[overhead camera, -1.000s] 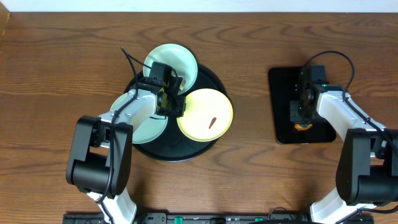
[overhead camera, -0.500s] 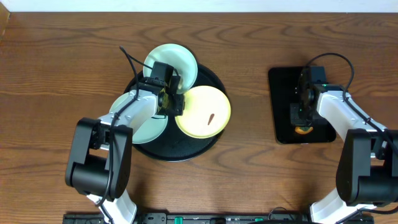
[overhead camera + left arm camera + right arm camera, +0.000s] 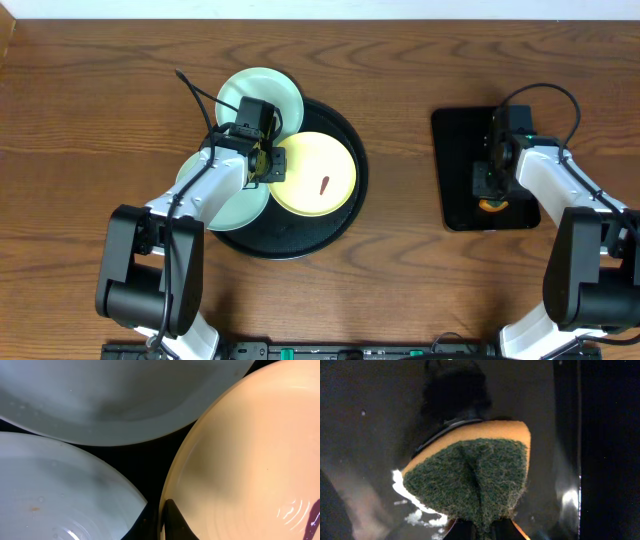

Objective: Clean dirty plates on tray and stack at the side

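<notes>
Wood table (image 3: 100, 60) | left gripper (image 3: 272, 165) covers yellow plate (image 3: 315, 160) rim | sponge (image 3: 490, 206) mostly hidden

Left arm (image 3: 215, 185) reaches toward 1 o'clock, left gripper (image 3: 268, 163) clamped on yellow plate (image 3: 320, 160) rim. Right arm (image 3: 550, 180) reaches toward 11 o'clock, right gripper (image 3: 486, 190) pointing down, pinching sponge (image 3: 470, 475).

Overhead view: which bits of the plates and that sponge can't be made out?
Overhead: the left arm covers much of the near green plate.
Overhead: the right tool hides most of the sponge; only an orange sliver shows.
Left wrist: the yellow plate has a smear that is cut off by the right edge.
</notes>
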Controlling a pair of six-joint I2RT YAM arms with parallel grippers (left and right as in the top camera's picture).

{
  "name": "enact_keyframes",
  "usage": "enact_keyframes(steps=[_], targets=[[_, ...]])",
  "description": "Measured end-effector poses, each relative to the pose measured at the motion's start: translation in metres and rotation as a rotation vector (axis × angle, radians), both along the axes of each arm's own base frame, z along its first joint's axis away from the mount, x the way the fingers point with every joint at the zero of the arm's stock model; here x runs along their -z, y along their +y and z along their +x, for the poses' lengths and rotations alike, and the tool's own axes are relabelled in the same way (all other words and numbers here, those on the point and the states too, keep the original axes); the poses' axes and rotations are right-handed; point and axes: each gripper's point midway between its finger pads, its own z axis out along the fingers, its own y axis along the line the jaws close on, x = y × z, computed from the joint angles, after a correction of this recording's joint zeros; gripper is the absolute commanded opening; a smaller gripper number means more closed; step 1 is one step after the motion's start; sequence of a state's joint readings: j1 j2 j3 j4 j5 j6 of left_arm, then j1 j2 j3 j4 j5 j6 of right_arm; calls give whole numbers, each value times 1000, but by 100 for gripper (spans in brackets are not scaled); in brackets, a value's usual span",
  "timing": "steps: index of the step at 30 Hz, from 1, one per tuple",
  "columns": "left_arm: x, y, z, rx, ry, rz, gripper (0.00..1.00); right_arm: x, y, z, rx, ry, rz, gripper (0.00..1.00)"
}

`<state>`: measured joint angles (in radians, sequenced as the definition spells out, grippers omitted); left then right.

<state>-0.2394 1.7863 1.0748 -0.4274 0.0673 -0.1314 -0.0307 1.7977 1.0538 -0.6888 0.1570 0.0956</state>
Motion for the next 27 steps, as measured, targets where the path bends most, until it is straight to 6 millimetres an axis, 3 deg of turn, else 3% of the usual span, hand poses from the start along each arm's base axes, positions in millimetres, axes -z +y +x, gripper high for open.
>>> enact_keyframes(steps=[8, 18, 27], targets=[[1, 1, -2, -2, 10, 5, 7, 1, 10, -11, -29, 29, 56, 1], [1, 1, -2, -8, 10, 3, 7, -74, 14, 13, -50, -180, 68, 1], [1, 1, -2, -8, 9, 3, 7, -78, 13, 12, -44, -187, 65, 1]])
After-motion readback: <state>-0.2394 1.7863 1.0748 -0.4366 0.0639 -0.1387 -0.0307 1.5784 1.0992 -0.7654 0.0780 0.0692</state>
